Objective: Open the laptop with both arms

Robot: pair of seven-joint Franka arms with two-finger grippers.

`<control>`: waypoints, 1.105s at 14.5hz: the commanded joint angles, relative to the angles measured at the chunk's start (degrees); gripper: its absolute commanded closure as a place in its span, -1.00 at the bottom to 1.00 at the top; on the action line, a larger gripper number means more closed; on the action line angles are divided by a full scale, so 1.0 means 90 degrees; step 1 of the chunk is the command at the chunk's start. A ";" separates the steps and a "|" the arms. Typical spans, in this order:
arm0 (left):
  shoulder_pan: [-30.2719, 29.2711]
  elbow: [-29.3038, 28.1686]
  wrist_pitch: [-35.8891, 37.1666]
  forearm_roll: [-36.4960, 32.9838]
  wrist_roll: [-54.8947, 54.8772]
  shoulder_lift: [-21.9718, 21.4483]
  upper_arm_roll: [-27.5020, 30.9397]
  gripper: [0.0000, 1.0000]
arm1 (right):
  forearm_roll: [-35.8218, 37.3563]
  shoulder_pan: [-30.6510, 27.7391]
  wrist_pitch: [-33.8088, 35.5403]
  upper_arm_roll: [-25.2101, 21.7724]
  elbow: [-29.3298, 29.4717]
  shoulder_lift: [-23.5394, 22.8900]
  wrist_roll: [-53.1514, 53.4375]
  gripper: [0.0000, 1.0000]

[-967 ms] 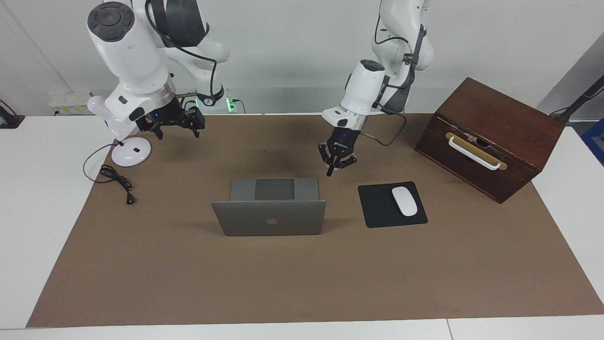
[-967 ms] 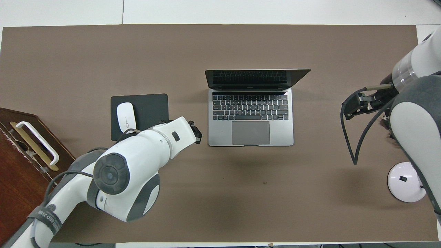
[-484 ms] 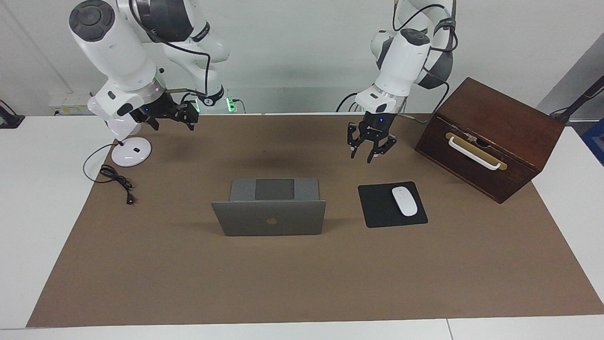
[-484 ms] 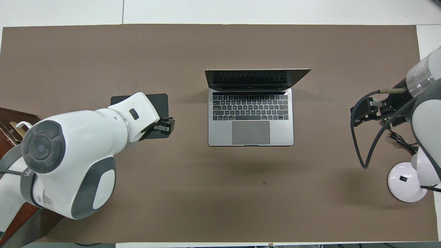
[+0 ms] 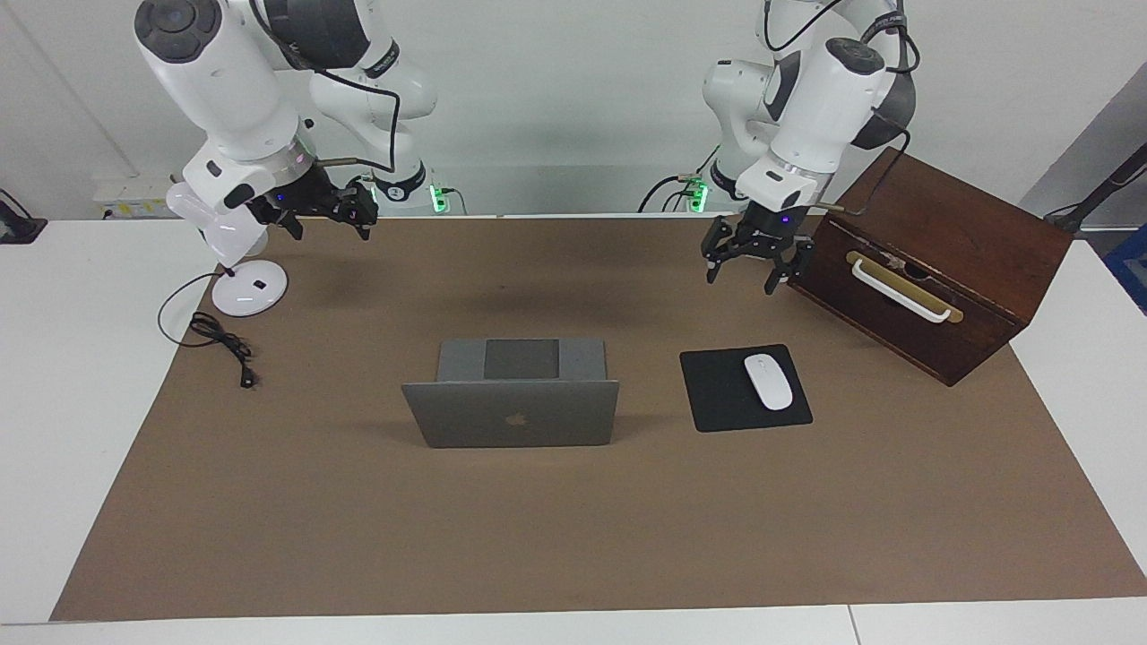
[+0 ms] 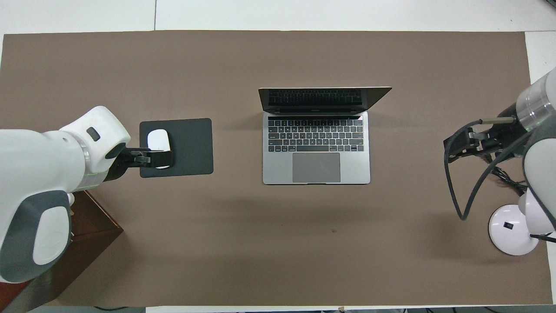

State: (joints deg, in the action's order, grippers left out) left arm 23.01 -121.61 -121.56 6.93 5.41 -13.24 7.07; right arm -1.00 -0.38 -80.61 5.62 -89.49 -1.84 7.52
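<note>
Fingers (image 5: 711, 260) of the left gripper (image 5: 746, 264) stand spread apart and grasp nothing; a second ago they were pressed together beside the laptop's (image 5: 513, 402) deck. Since then the left arm has withdrawn toward its base and risen, and its gripper now hangs above the brown mat (image 5: 573, 528), just beside the wooden box (image 5: 932, 260). In the overhead view it overlaps the white mouse (image 6: 157, 140), but the facing view shows it raised clear. The right gripper (image 5: 324, 218) has also pulled back slightly and hangs near the white lamp base (image 5: 249, 288); it is still spread wide open.

The laptop has not moved: it sits open at the middle of the tabletop, lid upright, keyboard toward the robots. The mouse lies on the black mouse pad (image 5: 717, 394), between laptop and box. A black cable (image 5: 219, 339) trails from the lamp. Nothing stands between either gripper and the laptop.
</note>
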 commanded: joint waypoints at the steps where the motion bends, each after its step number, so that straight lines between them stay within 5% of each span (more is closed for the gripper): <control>1: -0.0533 0.0288 0.0468 -0.0145 0.0034 -0.0043 -0.0063 -1.00 | -0.0172 -0.0084 -0.0467 -0.0009 -0.0271 0.0117 0.0093 -1.00; 16: -0.1853 0.3597 0.4121 -0.0535 0.0121 0.1099 -0.0054 -1.00 | -0.0543 -0.0192 -0.0799 -0.0077 -0.0447 0.0136 0.0063 -1.00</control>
State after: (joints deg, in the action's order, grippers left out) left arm 8.21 -95.74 -89.17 3.01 6.04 -6.84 7.12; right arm -4.20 -1.41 -86.70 4.58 -91.67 -1.90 7.54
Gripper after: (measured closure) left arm 0.000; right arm 0.000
